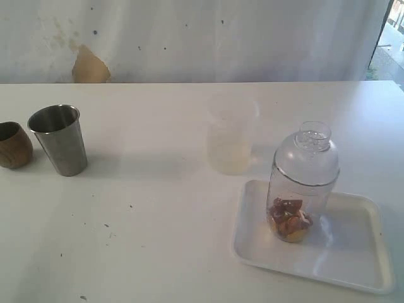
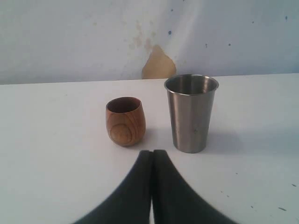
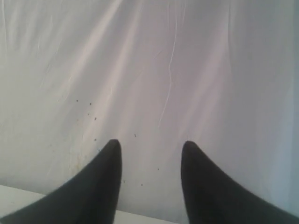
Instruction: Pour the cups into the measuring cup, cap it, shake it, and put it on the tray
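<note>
Measuring cup (image 1: 303, 183) stands capped on tray (image 1: 353, 237), frosted cup (image 1: 230, 142) just behind.

Left fingers (image 2: 135, 186): matte black, smooth, curved, tapering to narrow tips. Right fingers (image 3: 105, 177): same black, pointed.

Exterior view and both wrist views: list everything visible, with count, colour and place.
Steel cup: one, shiny grey, table's left, upright.
Wooden cup: one, brown, beside the steel cup, at the exterior view's left edge.
Frosted cup: one, whitish, mid-table, behind the tray.
Measuring cup: one, clear, standing on the tray.
Lid: one, clear dome, on the measuring cup.
Pieces: several, reddish-brown, in the measuring cup's bottom.
Tray: one, white, front right.
Table: one, white.
Wall: white with a tan patch, behind the table.
Left gripper: black, shut, facing the steel and wooden cups.
Right gripper: black, open, empty, facing the wall.
</note>
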